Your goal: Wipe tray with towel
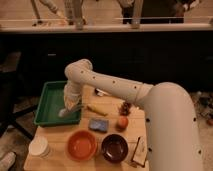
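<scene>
The green tray lies at the table's left side, long and rectangular with raised sides. My white arm reaches down into its right part, and the gripper points straight down onto the tray floor. From the fingertips hangs the pale light-blue towel, bunched over the tray bottom near the front right corner. The gripper is shut on the towel and holds it over the tray.
On the wooden table stand an orange bowl, a dark bowl, a white cup, a blue sponge, an orange fruit, a banana and a small box. A dark counter runs behind.
</scene>
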Robot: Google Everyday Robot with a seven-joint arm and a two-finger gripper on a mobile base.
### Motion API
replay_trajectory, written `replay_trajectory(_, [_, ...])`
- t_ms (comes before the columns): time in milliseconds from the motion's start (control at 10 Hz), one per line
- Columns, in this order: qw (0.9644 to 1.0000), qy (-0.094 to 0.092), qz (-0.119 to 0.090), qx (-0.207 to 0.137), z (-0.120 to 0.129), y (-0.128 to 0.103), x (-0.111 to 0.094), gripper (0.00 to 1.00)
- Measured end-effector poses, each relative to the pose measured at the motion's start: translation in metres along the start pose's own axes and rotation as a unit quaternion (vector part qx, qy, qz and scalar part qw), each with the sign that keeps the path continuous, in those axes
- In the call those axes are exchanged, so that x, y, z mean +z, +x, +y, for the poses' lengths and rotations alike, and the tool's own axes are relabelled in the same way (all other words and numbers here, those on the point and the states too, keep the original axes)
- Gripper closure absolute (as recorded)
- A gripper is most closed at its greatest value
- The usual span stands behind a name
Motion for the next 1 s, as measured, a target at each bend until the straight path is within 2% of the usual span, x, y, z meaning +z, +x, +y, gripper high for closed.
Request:
replay_trajectory(200, [0.9999,0.004,0.007,-0.007,-0.002,-0.001,0.0,1.0])
replay_trajectory(400, [0.9988,0.01,0.026,-0.039,-0.014,-0.01,0.004,1.0])
replay_trajectory(600, [0.9973,0.009,0.038,-0.062,-0.022,-0.016,0.011,1.0])
replay_trajectory(800, [0.9964,-0.003,0.041,-0.074,-0.022,-0.015,0.022,1.0])
replay_trajectory(1000, [0.9955,-0.024,0.047,-0.078,-0.022,-0.01,0.038,1.0])
